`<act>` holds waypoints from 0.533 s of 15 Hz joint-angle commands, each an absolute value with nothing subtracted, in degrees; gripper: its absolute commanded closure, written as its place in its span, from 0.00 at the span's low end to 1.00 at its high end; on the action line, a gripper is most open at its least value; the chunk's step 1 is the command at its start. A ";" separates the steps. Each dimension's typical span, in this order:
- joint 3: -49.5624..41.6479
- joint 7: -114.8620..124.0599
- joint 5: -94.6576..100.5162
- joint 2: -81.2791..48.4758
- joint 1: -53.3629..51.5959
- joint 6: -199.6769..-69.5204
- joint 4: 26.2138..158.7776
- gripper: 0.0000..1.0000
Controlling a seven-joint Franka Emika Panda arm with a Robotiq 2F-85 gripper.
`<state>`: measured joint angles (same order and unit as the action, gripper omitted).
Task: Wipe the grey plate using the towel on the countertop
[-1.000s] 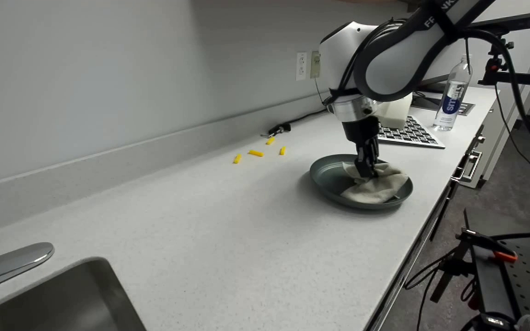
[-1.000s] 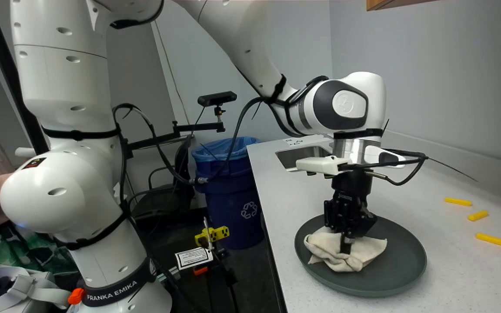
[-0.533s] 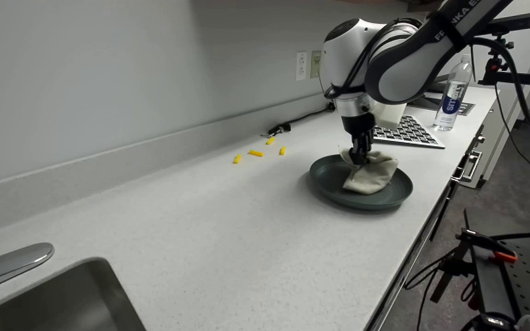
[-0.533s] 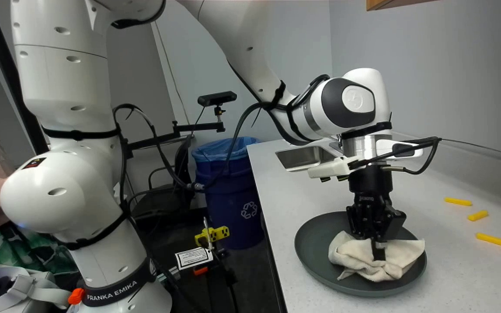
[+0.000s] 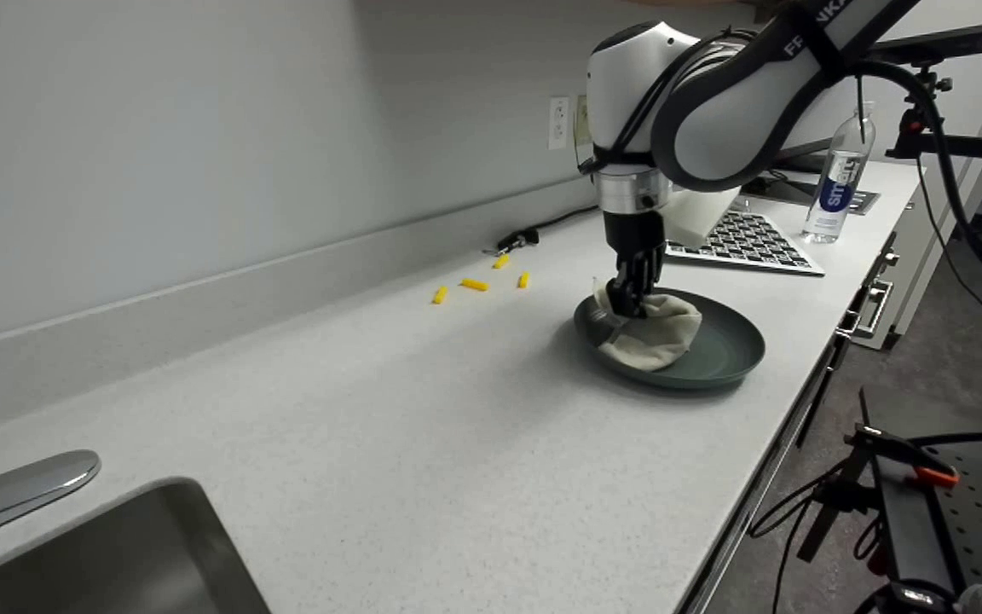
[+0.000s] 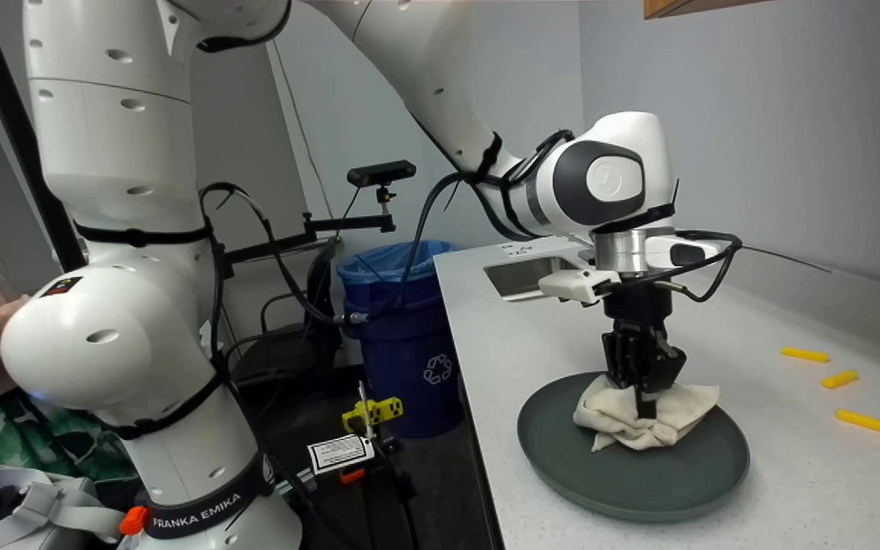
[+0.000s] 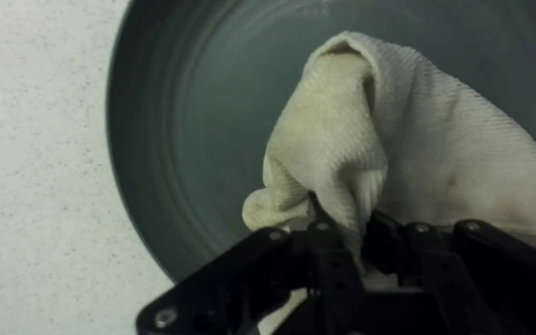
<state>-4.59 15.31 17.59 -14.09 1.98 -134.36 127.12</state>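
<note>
The grey plate (image 5: 725, 341) lies flat on the countertop; it also shows in an exterior view (image 6: 661, 485) and in the wrist view (image 7: 217, 116). The cream towel (image 5: 657, 337) is bunched on the plate, and it also shows in an exterior view (image 6: 688, 405). My gripper (image 6: 645, 405) points down over the plate, shut on a fold of the towel. In the wrist view the fold of the towel (image 7: 328, 116) runs up between the fingers of my gripper (image 7: 345, 214). The fingertips are partly hidden by the cloth. The towel rests toward one side of the plate, near its rim.
Several yellow pieces (image 5: 474, 284) lie near the wall. A checkered board and a clear bottle (image 5: 839, 183) stand beyond the plate. A sink (image 5: 116, 554) is cut into the countertop (image 5: 423, 443). A blue bin (image 6: 409, 336) stands beside the counter.
My gripper has slid the towel across the plate, first toward the wall side, then toward the sink side. The plate has not visibly moved. The gripper has stayed shut on the towel.
</note>
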 commanded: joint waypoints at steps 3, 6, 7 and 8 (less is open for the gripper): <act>-3.06 5.85 9.34 -12.19 2.82 -132.10 129.73 0.97; -4.72 4.43 11.14 -11.59 3.22 -129.02 131.01 0.97; -5.64 4.83 12.73 -11.39 3.37 -127.57 131.21 0.97; -6.53 5.36 14.29 -11.29 3.54 -126.21 131.14 0.97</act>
<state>-4.69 6.66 11.86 -13.31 2.70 -129.96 129.68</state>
